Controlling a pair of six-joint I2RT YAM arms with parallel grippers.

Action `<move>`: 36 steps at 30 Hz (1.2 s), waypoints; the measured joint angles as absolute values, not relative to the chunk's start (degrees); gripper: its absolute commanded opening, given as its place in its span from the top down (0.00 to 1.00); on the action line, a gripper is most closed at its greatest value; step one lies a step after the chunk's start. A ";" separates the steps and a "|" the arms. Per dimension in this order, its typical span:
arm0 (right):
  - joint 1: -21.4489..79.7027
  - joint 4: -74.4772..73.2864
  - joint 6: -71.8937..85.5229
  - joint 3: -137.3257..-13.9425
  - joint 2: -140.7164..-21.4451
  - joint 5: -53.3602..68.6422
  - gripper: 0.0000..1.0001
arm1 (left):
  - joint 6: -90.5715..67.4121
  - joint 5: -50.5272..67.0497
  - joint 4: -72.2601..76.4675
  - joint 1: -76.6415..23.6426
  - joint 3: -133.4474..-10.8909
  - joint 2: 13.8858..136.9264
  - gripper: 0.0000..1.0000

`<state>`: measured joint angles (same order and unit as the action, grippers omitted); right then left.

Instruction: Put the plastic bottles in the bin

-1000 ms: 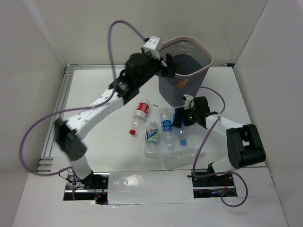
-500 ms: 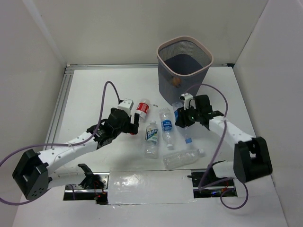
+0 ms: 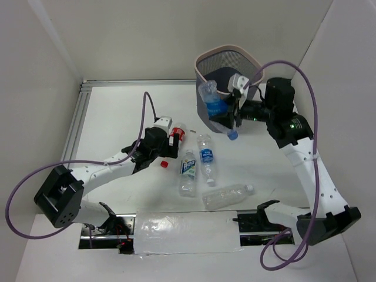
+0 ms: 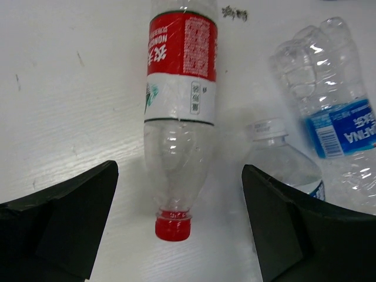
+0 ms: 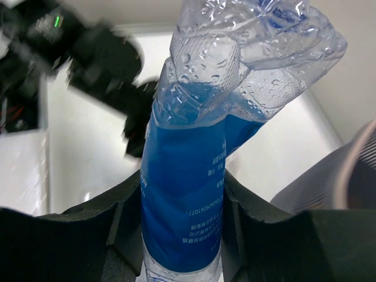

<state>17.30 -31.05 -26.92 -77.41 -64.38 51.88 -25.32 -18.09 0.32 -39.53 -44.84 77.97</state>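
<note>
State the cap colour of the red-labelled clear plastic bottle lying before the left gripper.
The cap is red, best seen in the left wrist view.

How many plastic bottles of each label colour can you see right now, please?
red-label bottle: 1
green-white-label bottle: 1
blue label: 2, the lying blue-label bottle and the lifted blue-label bottle
unlabelled bottle: 1
Total: 5

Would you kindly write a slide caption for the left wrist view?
Left gripper, open, frames the neck of a red-capped, red-labelled bottle lying on the white table.
</note>
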 measured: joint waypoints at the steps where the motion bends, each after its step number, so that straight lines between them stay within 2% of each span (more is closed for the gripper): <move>1: 17.47 -29.71 -25.28 -79.94 -65.82 51.59 0.74 | -25.15 -17.82 0.89 -39.38 -45.50 78.52 0.01; 4: 17.63 -22.04 -20.53 -87.46 -70.91 47.72 0.74 | -23.97 -16.69 2.57 -38.57 -47.53 80.58 0.01; 7: 17.63 -13.93 -17.87 -94.11 -76.18 40.73 0.64 | -23.40 -15.49 4.32 -37.50 -49.45 83.42 0.01; 9: 17.43 -8.23 -16.82 -98.04 -80.07 34.50 0.63 | -22.57 -14.90 4.91 -36.99 -50.78 85.60 0.01; 11: 16.71 -4.84 -16.21 -100.42 -83.48 30.83 0.56 | -22.22 -14.63 5.21 -36.77 -51.66 87.44 0.01; 12: 16.19 -3.36 -15.94 -101.25 -85.14 29.50 0.38 | -22.15 -14.41 5.30 -36.77 -52.05 88.29 0.01; 14: 14.85 -2.04 -15.29 -102.00 -88.29 27.44 0.16 | -21.58 -14.17 5.43 -36.77 -52.90 90.17 0.01; 15: 14.13 -2.00 -15.11 -102.00 -89.71 26.63 0.00 | -21.32 -14.04 5.43 -36.77 -53.30 91.11 0.01; 22: 8.10 -3.57 -10.87 -99.37 -94.83 24.47 0.00 | -20.73 -13.67 4.80 -36.77 -57.28 96.73 0.03; 25: 5.41 -3.90 -9.54 -97.84 -93.54 25.19 0.00 | -20.40 -13.82 4.38 -36.77 -59.40 99.48 0.09; 32: 0.73 -10.00 -9.26 -88.23 -81.62 32.71 0.00 | -19.44 -14.11 3.14 -36.77 -60.84 103.35 0.34; 33: 0.01 -10.44 -9.52 -85.62 -78.98 34.24 0.00 | -19.46 -14.15 3.01 -36.77 -61.04 103.42 0.48; 36: -2.00 -13.63 -10.61 -79.26 -72.90 38.68 0.00 | -19.51 -14.28 2.79 -36.77 -61.76 103.57 0.74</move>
